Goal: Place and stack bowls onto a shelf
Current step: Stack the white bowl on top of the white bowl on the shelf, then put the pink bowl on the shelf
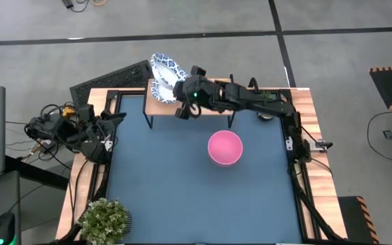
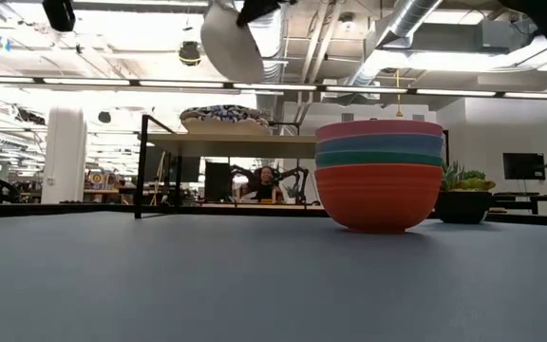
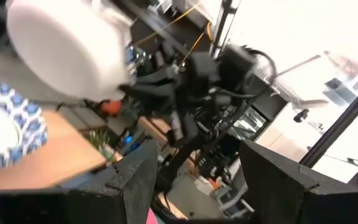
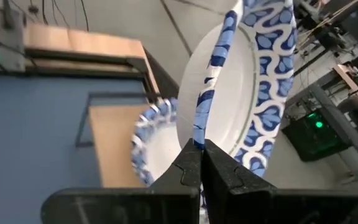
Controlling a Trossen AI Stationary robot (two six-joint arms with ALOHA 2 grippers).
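My right gripper (image 4: 201,155) is over the shelf's left end (image 1: 182,105), shut on a white bowl with a blue patterned rim (image 1: 167,68). That bowl shows high up in the low view (image 2: 231,43) and as a white underside in the left wrist view (image 3: 67,46). A second blue-rimmed bowl (image 1: 159,90) sits base down on the shelf's wooden top (image 2: 245,139). Pink, lavender-blue, green and red bowls stand nested in one stack (image 2: 378,176) on the blue tabletop. My left gripper (image 3: 194,180) waits open at the table's left edge (image 1: 111,126). My right gripper pinches the blue patterned rim (image 4: 199,134) of the white bowl between its two fingers. The fingers (image 4: 188,168) come at the rim edge-on, one on the bowl's inner side and one on its outer side. The bowl is lifted clear and tipped on edge above the shelf bowl (image 4: 157,146).
A potted plant (image 1: 104,219) stands at the table's near left corner, and another plant (image 2: 463,190) shows behind the stack. The pink-topped stack (image 1: 224,148) sits right of the table's centre. A person (image 2: 266,182) sits far off in the room behind.
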